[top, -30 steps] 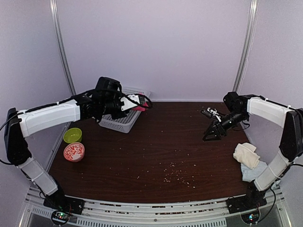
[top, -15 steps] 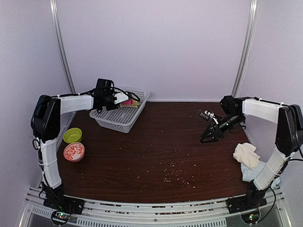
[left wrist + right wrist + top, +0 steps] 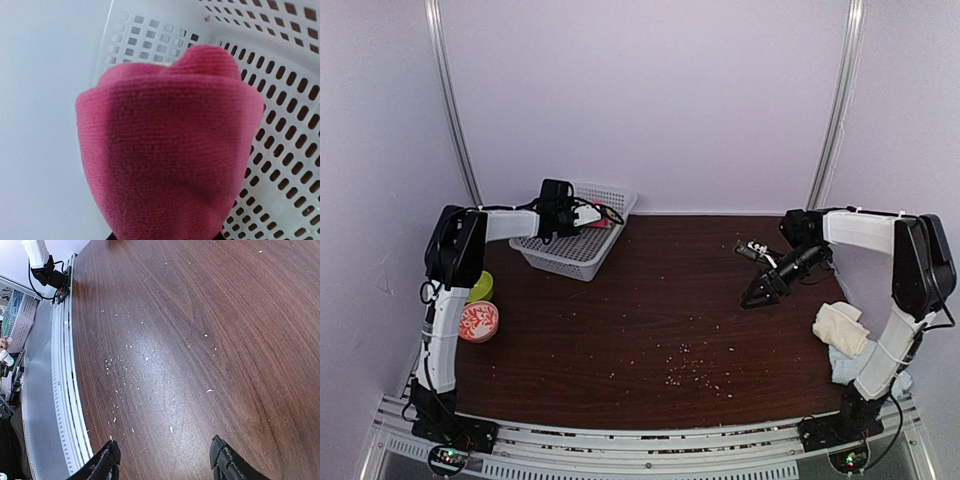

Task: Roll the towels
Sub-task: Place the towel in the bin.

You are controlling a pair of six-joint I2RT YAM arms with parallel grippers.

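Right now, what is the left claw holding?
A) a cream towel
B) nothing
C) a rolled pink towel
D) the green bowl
C: the left wrist view is filled by a rolled pink towel gripped in the left claw, over the white basket.

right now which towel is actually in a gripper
The hot-pink towel: rolled, held by the left gripper over the white basket. The cream towel and pale-blue towel lie ungripped at the table's right edge.
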